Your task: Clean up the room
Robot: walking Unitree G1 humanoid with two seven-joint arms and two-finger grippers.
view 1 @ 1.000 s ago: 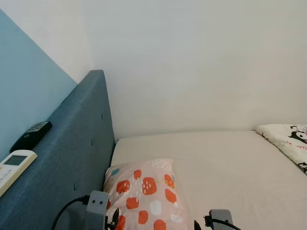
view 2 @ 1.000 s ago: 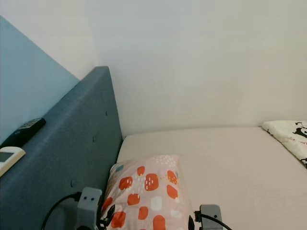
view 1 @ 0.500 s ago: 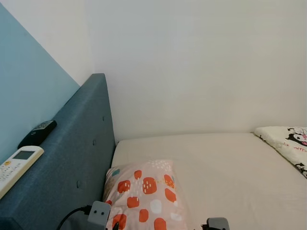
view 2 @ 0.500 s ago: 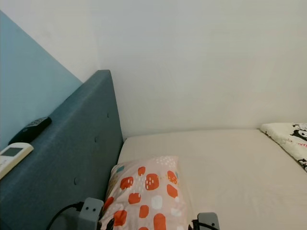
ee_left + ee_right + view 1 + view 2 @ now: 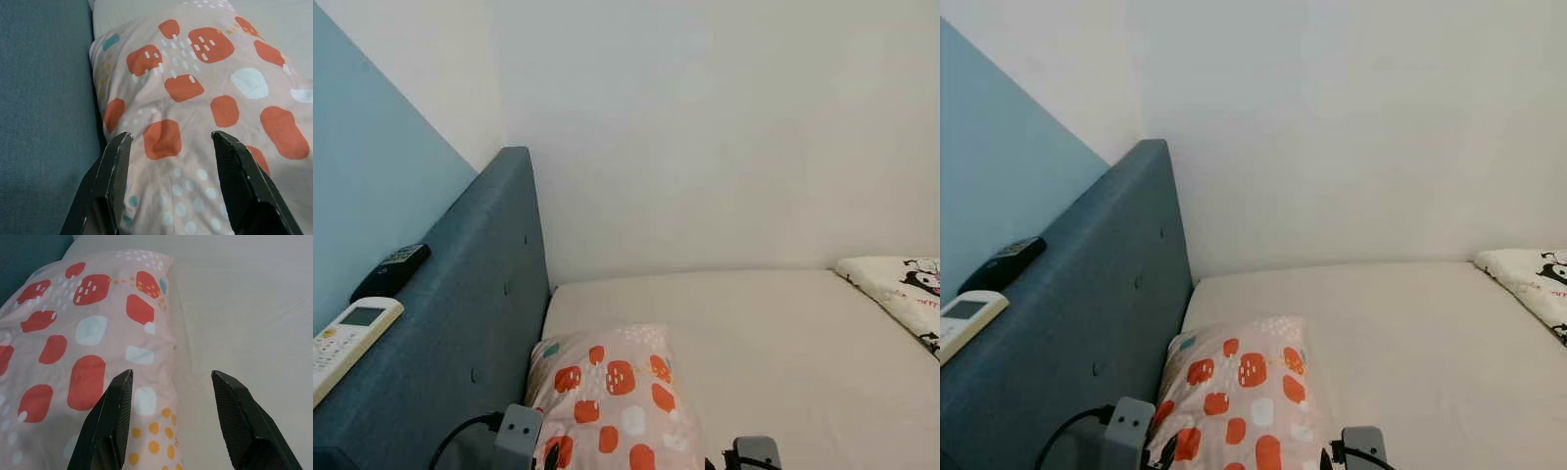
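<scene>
Open mattress (image 5: 773,343) right of pillow (image 5: 612,392); headboard (image 5: 460,333) tight against its left.

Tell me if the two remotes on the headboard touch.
Touching: the left eye view shows no blue headboard between the black remote and the white remote.

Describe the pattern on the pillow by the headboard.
Pale pink pillow with orange-red blotches, white patches; clearest in left wrist view.

Soft matt cloth on the pillow (image 5: 195,98), peach printed with orange and white patches, faintly creased. Coarse woven blue-grey fabric on the tufted headboard (image 5: 460,323). Smooth, matt cream sheet (image 5: 783,343) across the mattress. Hard plastic on the black remote (image 5: 391,271) and the white remote (image 5: 347,333), dull sheen. Textured matt black fingers (image 5: 110,423) on both grippers. Flat painted wall (image 5: 705,127), matt.
</scene>
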